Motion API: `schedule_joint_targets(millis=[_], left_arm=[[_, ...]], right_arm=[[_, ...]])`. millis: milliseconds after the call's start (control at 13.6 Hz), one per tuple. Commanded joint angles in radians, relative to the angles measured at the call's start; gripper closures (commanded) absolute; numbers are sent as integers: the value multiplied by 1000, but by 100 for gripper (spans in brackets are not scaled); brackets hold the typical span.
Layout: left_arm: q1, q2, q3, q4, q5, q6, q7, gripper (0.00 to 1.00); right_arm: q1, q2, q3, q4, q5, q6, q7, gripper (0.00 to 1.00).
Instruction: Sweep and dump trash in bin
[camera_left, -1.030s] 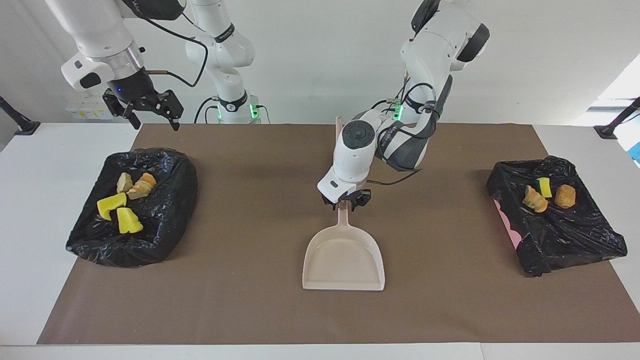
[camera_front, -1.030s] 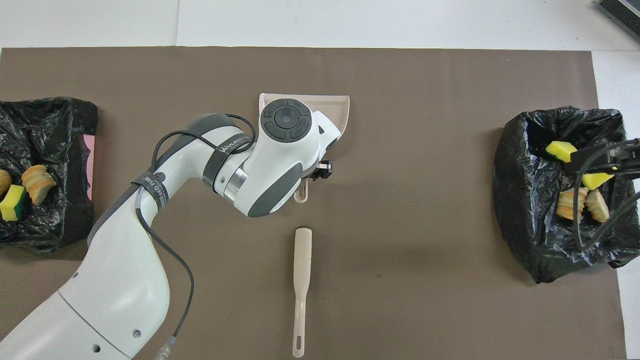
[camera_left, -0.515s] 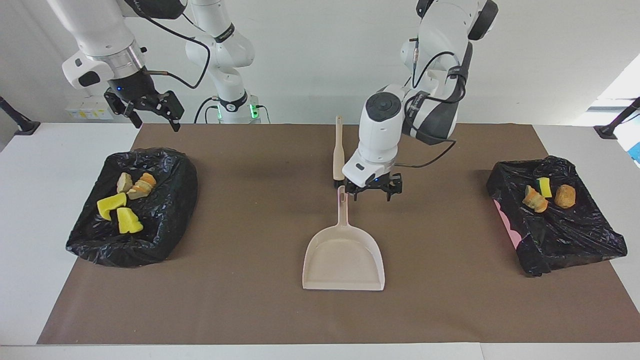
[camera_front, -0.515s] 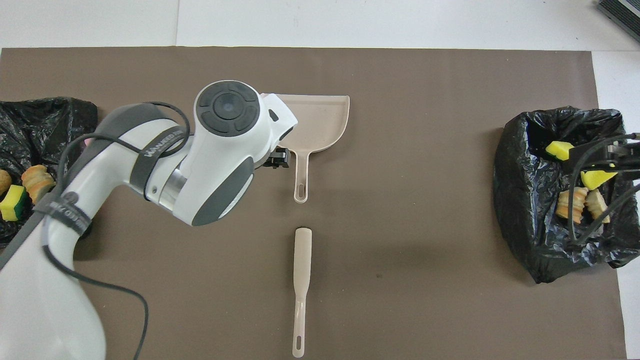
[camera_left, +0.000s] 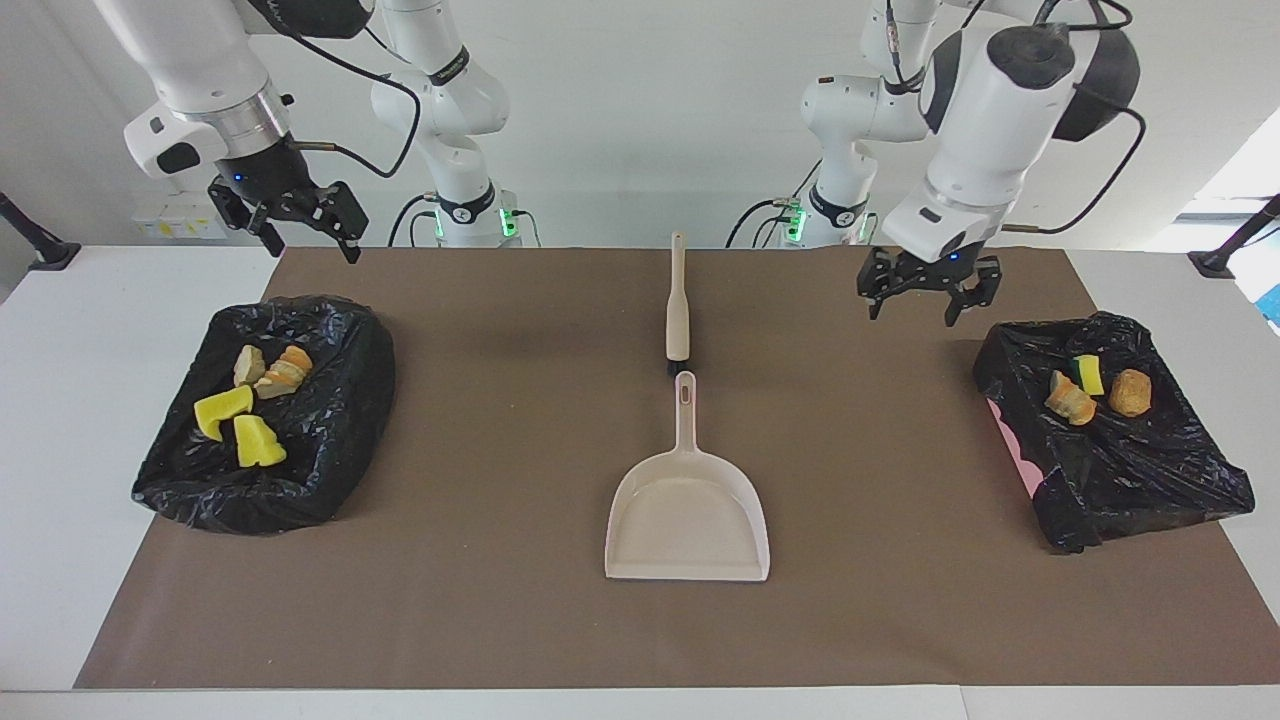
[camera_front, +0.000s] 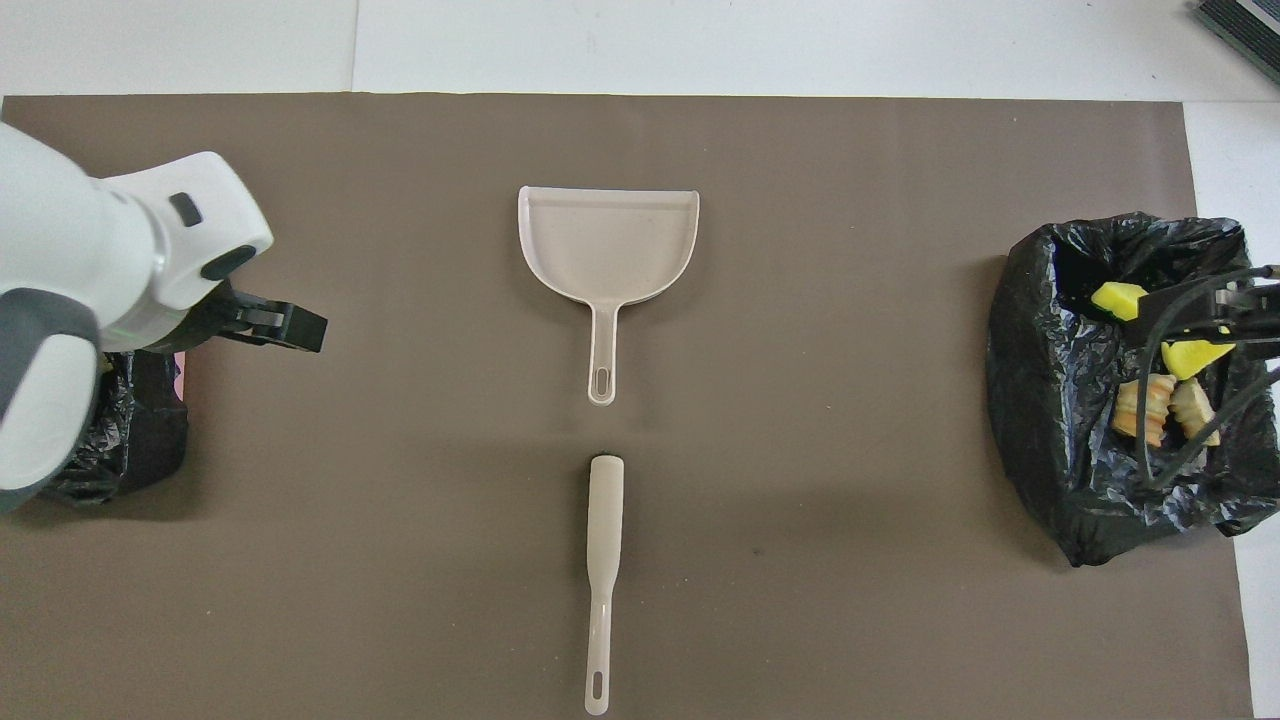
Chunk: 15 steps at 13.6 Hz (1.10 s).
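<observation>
1. I see the desk (camera_left: 80, 420) carrying a brown mat (camera_left: 500, 620); everything else lies on that mat.
2. Two black-lined bins stand at its ends: one bin (camera_left: 330, 440) toward the right arm's end, the other bin (camera_left: 1150, 480) toward the left arm's end.
3. The dustpan (camera_left: 688, 520) lies flat mid-mat, empty, with its handle toward the robots. The brush (camera_left: 678, 300) lies in line with it, nearer to the robots, just apart from the handle tip.
4. The trash (camera_left: 250, 405) is all in the bins: four scraps in the right arm's bin, three (camera_left: 1090, 392) in the other.
5. View differences: the facing view shows both bins' contents in full. In the overhead view the left arm covers most of its bin, so I cannot see those three scraps there, and cables cross the other bin's scraps (camera_front: 1165, 390).
6. The left gripper (camera_left: 925, 295) hangs in the air over bare mat beside its bin, jaws apart and empty, clear of the trash.
7. The right gripper (camera_left: 300, 225) hangs over its bin, jaws apart and empty, well above the scraps.
</observation>
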<state>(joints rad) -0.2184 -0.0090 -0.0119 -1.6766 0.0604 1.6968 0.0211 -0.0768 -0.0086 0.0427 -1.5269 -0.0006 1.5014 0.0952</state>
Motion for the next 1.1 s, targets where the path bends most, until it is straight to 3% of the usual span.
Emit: schedule_joint_targets(millis=[0, 221, 442, 1030], left_arm=[[48, -54, 32, 23, -45, -78, 126, 0], [80, -46, 66, 135, -48, -182, 206, 0], [106, -37, 64, 172, -54, -239, 223, 0], [146, -54, -10, 156, -54, -243, 166, 0]], right_arm=[[-5, 6, 3, 16, 13, -13, 12, 0], [-5, 7, 3, 16, 14, -13, 12, 0], [-5, 6, 3, 16, 14, -13, 12, 0], [-3, 6, 3, 16, 14, -13, 12, 0]])
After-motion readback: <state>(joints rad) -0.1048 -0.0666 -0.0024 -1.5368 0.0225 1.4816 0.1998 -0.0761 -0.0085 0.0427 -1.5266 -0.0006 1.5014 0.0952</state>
